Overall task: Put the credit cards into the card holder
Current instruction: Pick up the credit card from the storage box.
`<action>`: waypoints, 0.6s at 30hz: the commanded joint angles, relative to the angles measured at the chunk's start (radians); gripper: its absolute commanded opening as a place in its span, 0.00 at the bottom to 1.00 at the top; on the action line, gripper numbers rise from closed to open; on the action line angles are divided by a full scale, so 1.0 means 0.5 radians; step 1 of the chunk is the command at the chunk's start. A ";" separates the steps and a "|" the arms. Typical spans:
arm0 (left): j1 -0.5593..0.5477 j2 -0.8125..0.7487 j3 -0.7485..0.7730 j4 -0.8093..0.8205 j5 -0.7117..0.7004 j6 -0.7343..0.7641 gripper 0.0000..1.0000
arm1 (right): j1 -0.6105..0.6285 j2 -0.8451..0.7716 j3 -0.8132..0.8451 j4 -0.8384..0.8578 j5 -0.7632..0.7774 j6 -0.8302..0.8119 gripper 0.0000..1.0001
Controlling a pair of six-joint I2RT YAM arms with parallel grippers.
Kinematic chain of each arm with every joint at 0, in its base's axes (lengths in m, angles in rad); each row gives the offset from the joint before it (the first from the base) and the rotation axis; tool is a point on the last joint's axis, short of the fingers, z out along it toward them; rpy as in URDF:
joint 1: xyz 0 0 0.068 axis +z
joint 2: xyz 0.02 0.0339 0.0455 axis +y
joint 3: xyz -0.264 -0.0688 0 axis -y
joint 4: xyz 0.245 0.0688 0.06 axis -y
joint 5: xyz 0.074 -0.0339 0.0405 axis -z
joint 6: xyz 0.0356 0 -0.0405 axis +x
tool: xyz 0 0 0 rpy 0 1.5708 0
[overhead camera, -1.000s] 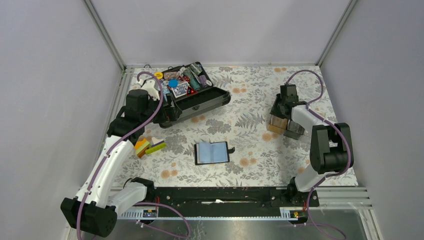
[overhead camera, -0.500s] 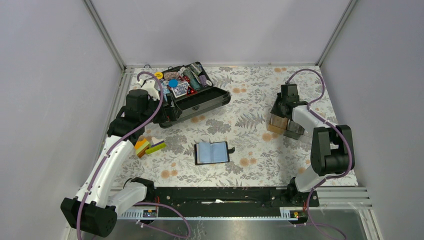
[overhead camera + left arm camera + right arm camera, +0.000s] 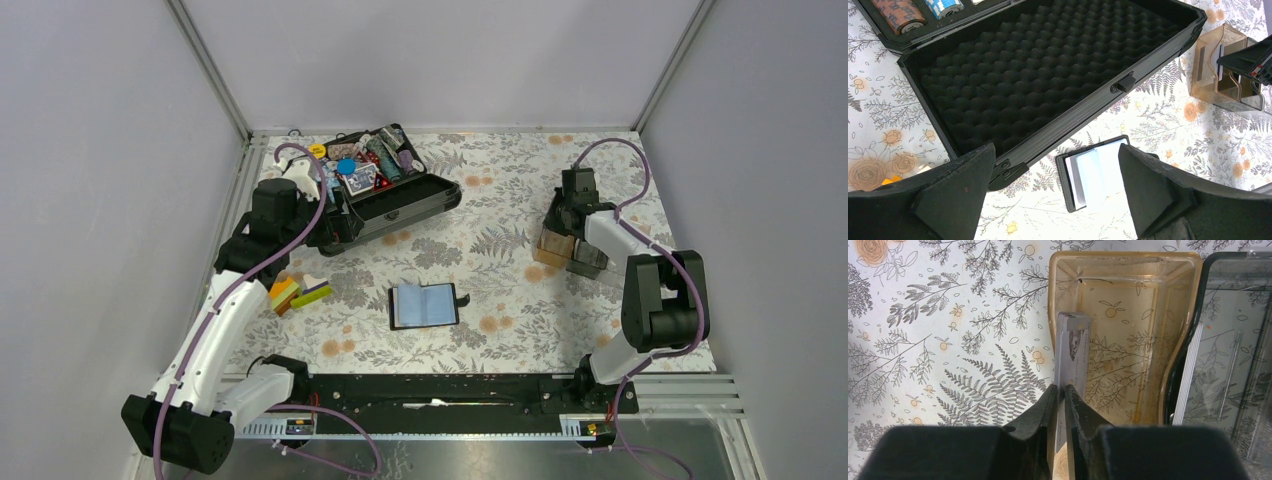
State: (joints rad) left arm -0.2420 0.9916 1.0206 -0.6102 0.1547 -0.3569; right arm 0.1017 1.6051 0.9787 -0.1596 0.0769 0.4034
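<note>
Card holder: one; trays: three.

The counter's cover looks like matt printed cloth. The chip case near the far left corner has a smooth black shell and a dimpled matt foam lining. The amber tray is glossy translucent plastic. The credit cards in it look thin and smooth. The card holder has pale pockets with a slight sheen.
</note>
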 commanded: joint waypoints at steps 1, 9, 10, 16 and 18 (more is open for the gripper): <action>0.009 0.010 -0.007 0.082 0.048 0.030 0.99 | 0.000 -0.103 0.057 -0.037 0.057 -0.016 0.15; 0.009 0.011 -0.007 0.082 0.050 0.030 0.99 | -0.001 -0.124 0.053 -0.041 0.067 -0.017 0.10; 0.009 0.011 -0.007 0.082 0.051 0.030 0.99 | -0.001 -0.127 0.055 -0.043 0.067 -0.015 0.10; 0.009 0.010 -0.008 0.082 0.050 0.030 0.99 | -0.001 -0.145 0.059 -0.063 0.084 -0.018 0.04; 0.009 0.008 -0.007 0.082 0.053 0.030 0.99 | -0.001 -0.145 0.075 -0.098 0.108 -0.020 0.03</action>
State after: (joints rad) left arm -0.2420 0.9981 1.0206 -0.6106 0.1581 -0.3569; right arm 0.1017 1.5787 0.9787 -0.1932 0.1059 0.3996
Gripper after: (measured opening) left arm 0.989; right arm 0.048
